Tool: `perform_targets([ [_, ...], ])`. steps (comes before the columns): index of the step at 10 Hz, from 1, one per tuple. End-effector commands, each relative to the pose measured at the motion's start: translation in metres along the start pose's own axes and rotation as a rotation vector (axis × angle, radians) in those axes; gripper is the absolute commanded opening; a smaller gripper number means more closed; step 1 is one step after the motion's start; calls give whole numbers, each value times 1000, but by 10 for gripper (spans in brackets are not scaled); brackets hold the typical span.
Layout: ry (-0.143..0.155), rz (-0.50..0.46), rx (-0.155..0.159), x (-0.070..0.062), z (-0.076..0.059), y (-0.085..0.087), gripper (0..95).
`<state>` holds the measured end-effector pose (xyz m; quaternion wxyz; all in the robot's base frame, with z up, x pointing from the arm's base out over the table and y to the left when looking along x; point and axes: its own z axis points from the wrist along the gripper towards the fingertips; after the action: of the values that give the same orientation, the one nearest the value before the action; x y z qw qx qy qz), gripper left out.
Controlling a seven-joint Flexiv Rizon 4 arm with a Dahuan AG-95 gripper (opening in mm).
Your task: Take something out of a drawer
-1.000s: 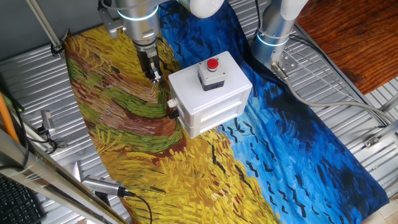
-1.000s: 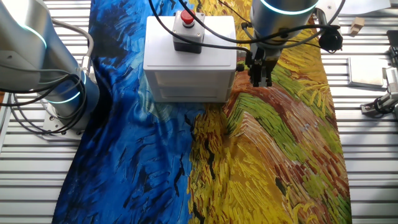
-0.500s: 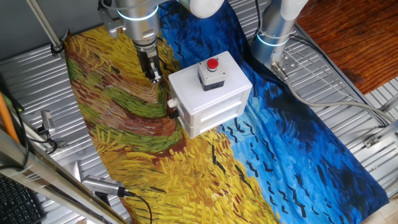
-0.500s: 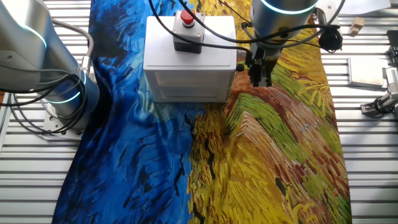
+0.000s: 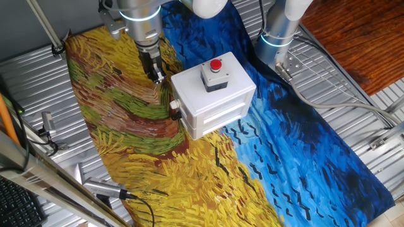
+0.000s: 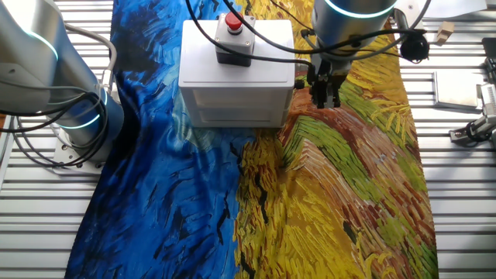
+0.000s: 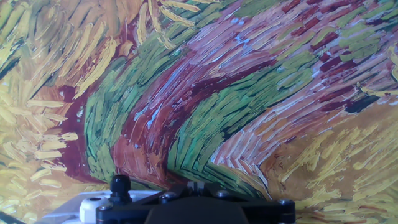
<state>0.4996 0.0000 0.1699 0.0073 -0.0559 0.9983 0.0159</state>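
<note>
So far nothing done — drawer shut, block unseen, presumably inside. Other fixed view: claw narrow, empty, hanging just beside box. Hand view — cloth and a bit of the box; opening and pickup remain.

No writing, label, brand, number or sign can be read in any of the views. The white box is plain on every face that shows, and the red button on its grey base carries no legible marking. The painted cloth over the bench shows only brushstrokes. The paper at the far right edge of the bench is too small and blurred to make out any print.
</note>
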Motion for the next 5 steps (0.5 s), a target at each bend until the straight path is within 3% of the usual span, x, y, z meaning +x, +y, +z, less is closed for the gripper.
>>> perform_targets([
  [1, 2, -79, -4, 2, 0, 0, 0],
  [3, 10, -48, -6, 3, -2, -4, 0],
  [5, 10, -109, -20, 2, -2, -30, 0],
])
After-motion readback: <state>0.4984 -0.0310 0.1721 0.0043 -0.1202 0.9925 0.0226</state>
